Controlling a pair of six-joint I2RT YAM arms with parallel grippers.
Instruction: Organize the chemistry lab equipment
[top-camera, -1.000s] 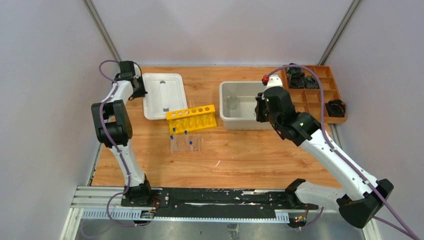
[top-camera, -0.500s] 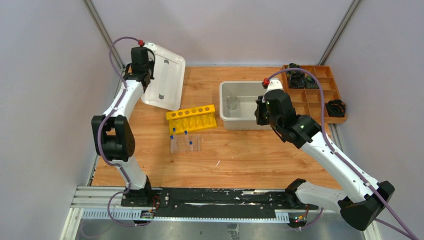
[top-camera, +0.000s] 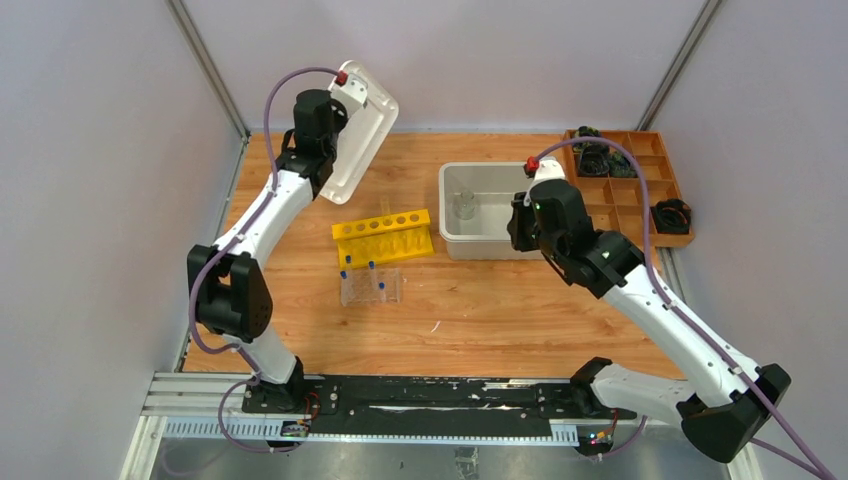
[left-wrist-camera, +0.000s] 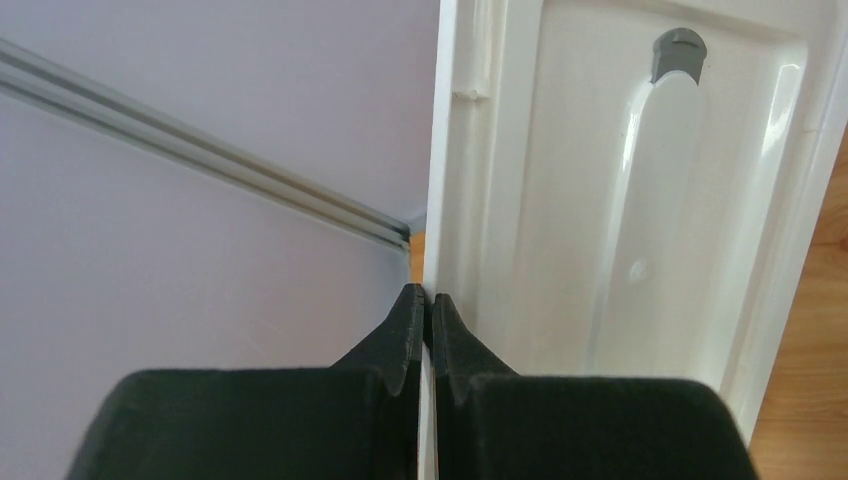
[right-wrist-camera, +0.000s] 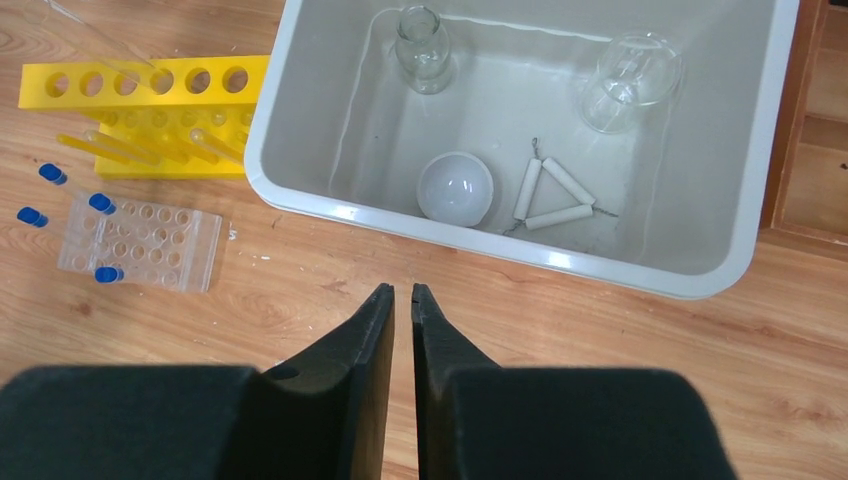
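Observation:
My left gripper is shut on the rim of a white plastic lid, held tilted on edge above the table's back left; the wrist view shows the fingertips pinching the lid. My right gripper hovers shut and empty over bare wood in front of the grey bin. In the bin are a small glass flask, a glass beaker, a white round dish and a white triangle. The yellow rack and the clear rack with blue-capped tubes stand left of it.
A brown wooden compartment tray with black parts sits at the back right, beside the grey bin. Grey walls close off the back and both sides. The yellow rack and clear rack stand mid-table.
The left arm has lifted the white lid off the table, tipping it on edge and carrying it up and rightward toward the back wall. The right arm has hardly moved.

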